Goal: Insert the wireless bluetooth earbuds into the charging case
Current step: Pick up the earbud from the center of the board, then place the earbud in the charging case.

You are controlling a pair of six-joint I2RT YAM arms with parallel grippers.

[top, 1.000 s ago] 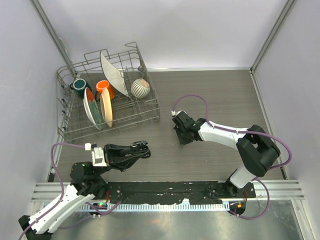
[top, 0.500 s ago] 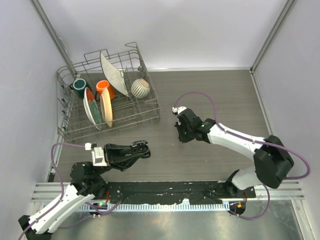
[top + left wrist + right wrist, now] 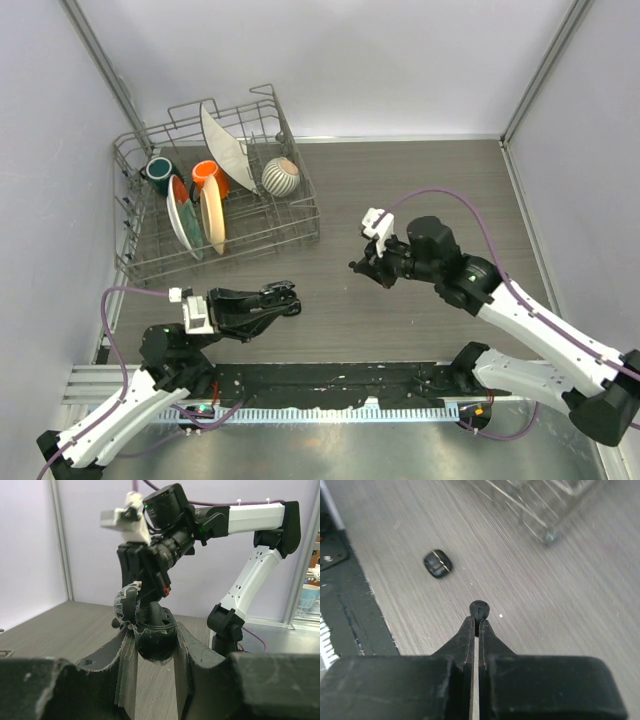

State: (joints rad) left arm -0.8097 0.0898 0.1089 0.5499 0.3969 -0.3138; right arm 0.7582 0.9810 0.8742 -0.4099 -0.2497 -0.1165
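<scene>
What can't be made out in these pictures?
- Top view: the earbud held by the right gripper, too small to see.
- Left wrist view: the inside of the charging case in the left gripper, hidden by its own rim.
- Right wrist view: the dish rack, blurred and cut by the top edge.

Dish rack point(image 3: 300, 215) sat at back left of table point(image 3: 450, 190), close to left wall. In rack: mugs point(image 3: 158, 170) at left and middle, plates point(image 3: 205, 215) on edge just in front of them, bowl point(image 3: 281, 176) at right. Left gripper point(image 3: 288, 300) hung in front of rack, near table's front edge, with charging case point(image 3: 155, 635) clamped between its fingers. Right gripper point(image 3: 356, 268) hung over table centre, right of rack's near corner, well apart from left gripper – earbud point(image 3: 480, 609) pinched at its tips. Small oval case point(image 3: 437, 563) lay on table beyond earbud – near front edge strip point(image 3: 345, 615), well apart from rack.
</scene>
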